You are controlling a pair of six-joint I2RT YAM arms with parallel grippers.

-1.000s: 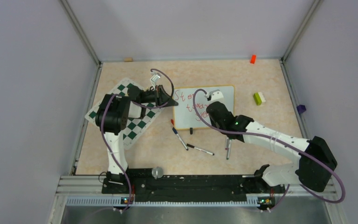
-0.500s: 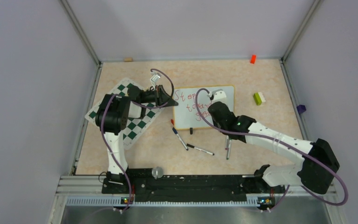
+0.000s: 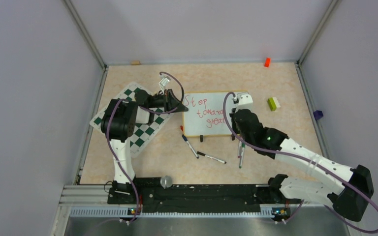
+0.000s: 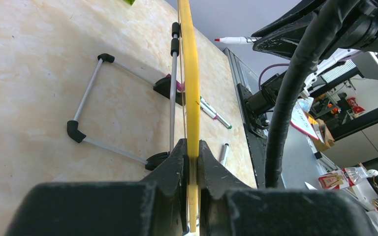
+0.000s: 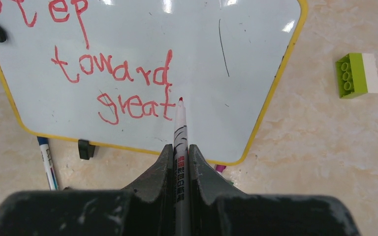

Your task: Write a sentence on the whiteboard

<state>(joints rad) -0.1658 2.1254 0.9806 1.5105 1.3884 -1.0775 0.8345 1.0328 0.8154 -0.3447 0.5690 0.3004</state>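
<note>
Marker tip just right of "great" – the sentence [image 5: 113, 73] likely continues rightward.
Top: one whiteboard [image 3: 197, 129] mid-table, four loose pens [image 3: 211, 157] below it, right arm nearer. Left wrist: left gripper [image 4: 191, 152] clamped on the board's edge. Right wrist: right gripper [image 5: 179, 152] pinching one red marker [image 5: 179, 128] – long axis toward the board.

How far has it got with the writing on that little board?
Done: the red sentence on the whiteboard reads "Step toward great". In hand: the right end effector grips a red marker, tip just right of "great"; the left end effector clamps the board's edge. Left: probably that last word's ending.
</note>
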